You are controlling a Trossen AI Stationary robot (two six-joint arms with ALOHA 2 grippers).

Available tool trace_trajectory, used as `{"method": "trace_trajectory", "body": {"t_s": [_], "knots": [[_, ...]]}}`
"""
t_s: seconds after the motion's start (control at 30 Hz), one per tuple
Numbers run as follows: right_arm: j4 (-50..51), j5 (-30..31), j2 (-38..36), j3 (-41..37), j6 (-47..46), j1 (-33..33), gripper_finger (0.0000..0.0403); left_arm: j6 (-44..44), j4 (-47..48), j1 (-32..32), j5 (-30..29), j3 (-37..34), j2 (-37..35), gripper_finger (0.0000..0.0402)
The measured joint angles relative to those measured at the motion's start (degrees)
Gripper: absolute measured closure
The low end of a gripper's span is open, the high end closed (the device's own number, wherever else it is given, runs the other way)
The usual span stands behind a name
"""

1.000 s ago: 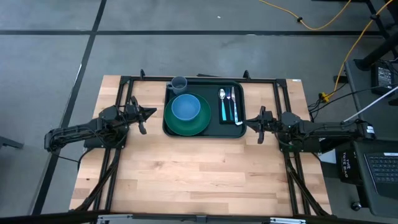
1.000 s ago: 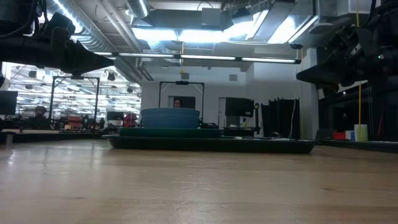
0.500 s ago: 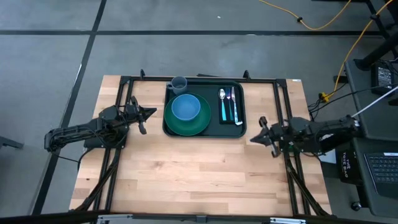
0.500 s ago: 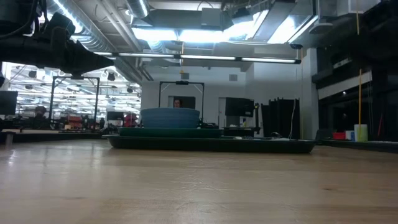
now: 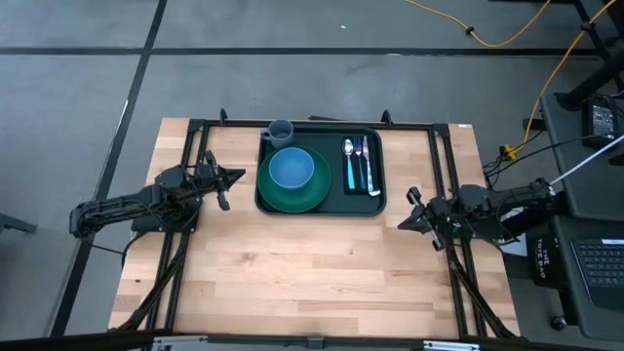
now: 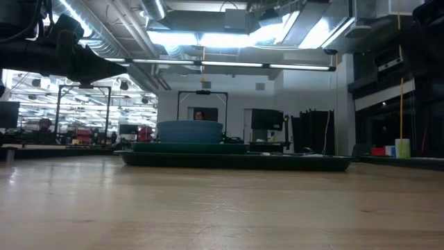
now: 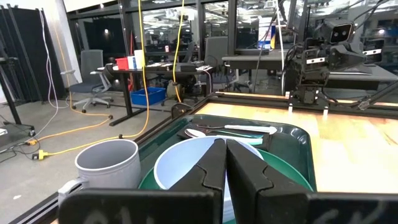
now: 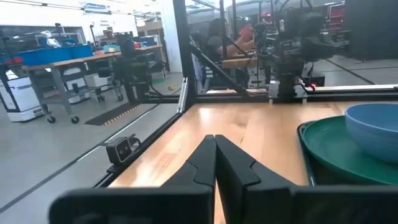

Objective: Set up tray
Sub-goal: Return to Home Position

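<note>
1. At the far middle of the bench (image 5: 292,283), the tray (image 5: 363,205) lies flat, with its long side across the bench.
2. Left half of the tray: a green plate (image 5: 292,199) carries a blue bowl (image 5: 292,169). A grey cup (image 5: 281,131) stands in the far left corner, just beside the plate.
3. Right half of the tray: a black napkin (image 5: 361,191) carries a spoon (image 5: 349,164), a fork (image 5: 360,161) and a knife (image 5: 370,166), side by side in that order from left to right.
4. Left pincer (image 5: 239,176): just off the left edge of the tray, fingers pressed together, holding nothing.
5. Right pincer (image 5: 404,220): off the near right corner of the tray and apart from it, fingers pressed together, holding nothing.
6. Status, as a judgement: every item appears placed, and no loose item shows on the bench. The loading work looks complete.
7. Remaining, as a judgement: nothing; both arms are already clear of the tray.
</note>
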State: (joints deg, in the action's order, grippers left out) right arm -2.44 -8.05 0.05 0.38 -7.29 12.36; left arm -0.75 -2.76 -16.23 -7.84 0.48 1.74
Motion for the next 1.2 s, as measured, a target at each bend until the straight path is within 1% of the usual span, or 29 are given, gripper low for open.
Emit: {"method": "trace_trajectory", "body": {"t_s": [1.2], "knots": [[-0.2, 0.0, 0.2, 0.0, 0.0, 0.0, 0.0393, 0.0, 0.0, 0.0, 0.0, 0.0, 0.0, 0.0396]]}}
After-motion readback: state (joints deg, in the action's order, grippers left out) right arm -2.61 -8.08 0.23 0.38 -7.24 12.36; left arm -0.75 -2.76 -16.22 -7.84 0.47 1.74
